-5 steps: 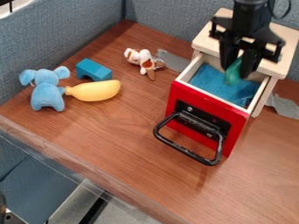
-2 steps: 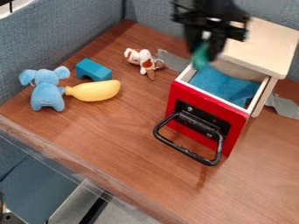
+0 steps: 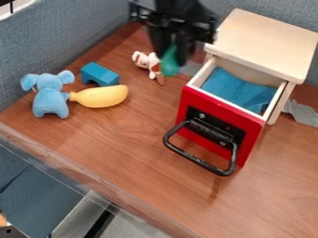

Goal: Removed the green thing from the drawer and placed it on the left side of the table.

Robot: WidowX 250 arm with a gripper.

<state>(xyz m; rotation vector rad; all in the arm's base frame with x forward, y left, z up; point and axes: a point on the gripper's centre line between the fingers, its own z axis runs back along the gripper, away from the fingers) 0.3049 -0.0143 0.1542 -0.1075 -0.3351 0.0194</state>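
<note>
Above the table (image 3: 136, 139), near the open drawer (image 3: 218, 105): my black gripper (image 3: 171, 55), its fingers pinching one green thing (image 3: 169, 64) between them.

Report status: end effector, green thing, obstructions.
End effector closed on green object, left of open drawer in view. Not yet placed. Blue plush, yellow toy, blue block may crowd table's left side.

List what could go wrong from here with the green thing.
The green thing hangs low in the gripper and could slip. Lowered here, it might bump the brown-and-white toy that shows beside it. Farther left, it could land on the yellow toy or blue block.
</note>
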